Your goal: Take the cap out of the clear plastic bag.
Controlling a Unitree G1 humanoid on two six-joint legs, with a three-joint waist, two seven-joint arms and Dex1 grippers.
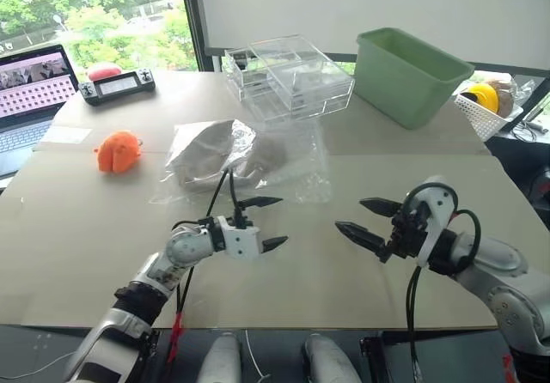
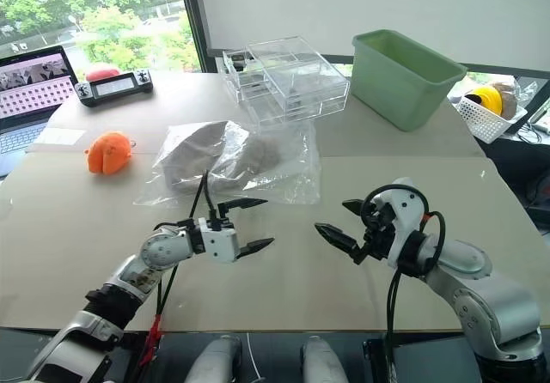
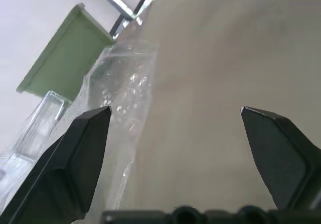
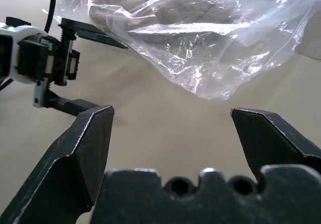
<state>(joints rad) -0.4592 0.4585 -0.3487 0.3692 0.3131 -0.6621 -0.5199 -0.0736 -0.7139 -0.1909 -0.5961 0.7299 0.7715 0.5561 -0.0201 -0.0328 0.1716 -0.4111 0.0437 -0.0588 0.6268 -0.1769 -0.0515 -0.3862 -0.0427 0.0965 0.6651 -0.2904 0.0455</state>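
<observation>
Cap [image 1: 215, 147] inside clear plastic bag [image 1: 288, 164], just beyond left hand [image 1: 268, 222]; both hands spread, empty; right hand [image 1: 361, 218] apart.

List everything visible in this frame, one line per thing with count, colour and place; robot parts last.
cap: one, beige, inside the bag
clear plastic bag: one, transparent, table centre
toy: one, orange, left of the bag
acrylic boxes: stacked, count unclear, clear, behind the bag
bin: one, green, far right
controller: one, black, far left
laptop: one, open, left edge
basket: one, white, off the table's right
left gripper: open, black fingers, near the bag
right gripper: open, black fingers, right of it
</observation>
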